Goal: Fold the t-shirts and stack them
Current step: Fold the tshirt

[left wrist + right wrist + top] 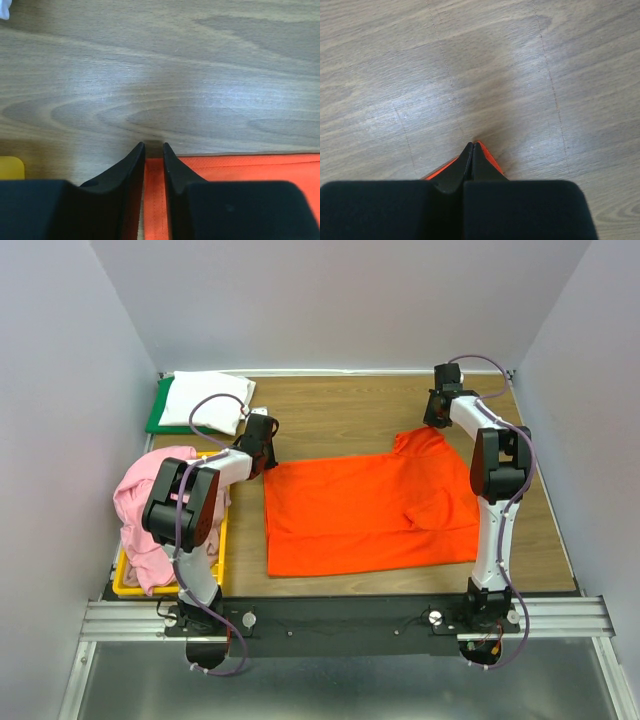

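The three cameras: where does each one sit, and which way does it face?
Top external: above and behind the robot, looking down at the table; the left arm and right arm show.
Left wrist: on the left arm, looking along the left gripper at the hem of the orange t-shirt.
Right wrist: on the right arm, looking past the right gripper, shut on orange cloth.
Shared: all three show the orange t-shirt and the table.
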Robot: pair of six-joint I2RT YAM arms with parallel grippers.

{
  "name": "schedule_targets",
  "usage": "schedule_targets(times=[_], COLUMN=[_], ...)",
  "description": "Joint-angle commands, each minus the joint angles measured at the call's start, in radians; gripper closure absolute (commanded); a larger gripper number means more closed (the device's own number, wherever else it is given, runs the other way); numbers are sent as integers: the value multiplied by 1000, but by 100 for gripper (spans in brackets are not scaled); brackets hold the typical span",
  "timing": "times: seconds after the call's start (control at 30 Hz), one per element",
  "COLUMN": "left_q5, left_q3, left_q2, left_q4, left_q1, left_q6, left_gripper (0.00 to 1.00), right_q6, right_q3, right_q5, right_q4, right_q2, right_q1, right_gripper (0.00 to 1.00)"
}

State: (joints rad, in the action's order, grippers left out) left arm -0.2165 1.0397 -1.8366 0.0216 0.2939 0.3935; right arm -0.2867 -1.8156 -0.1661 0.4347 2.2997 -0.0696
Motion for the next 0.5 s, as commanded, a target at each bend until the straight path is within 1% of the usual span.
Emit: schedule_targets(times=[0.0,0.07,0.23,0.27,0.3,0.33,0.47], left_q5=[-17,-15,-15,-15,-15,-15,11], left_q3=[19,23,14,11,10,3,-3], left_q2=[-15,-16,-10,-9,-7,-3,22], left_q4=[47,60,71,70,70,66,44], left_q1=[-7,-7,-7,-7,-6,-6,-6], left_q6=[1,1,4,4,7,10,15], left_gripper=[77,82,82,92,98,100,100], right_q6=[0,-2,-2,-3,-5,-5,-6], right_q3=[15,15,18,18,16,16,13], right_q5=[8,10,10,14,16,16,20], right_q4=[7,7,7,7,7,7,7], right_q2=[-36,-36,-39,-40,-40,-40,-42], right_q1=[8,10,10,10,13,13,14], right_gripper=[100,100,100,100,100,100,100])
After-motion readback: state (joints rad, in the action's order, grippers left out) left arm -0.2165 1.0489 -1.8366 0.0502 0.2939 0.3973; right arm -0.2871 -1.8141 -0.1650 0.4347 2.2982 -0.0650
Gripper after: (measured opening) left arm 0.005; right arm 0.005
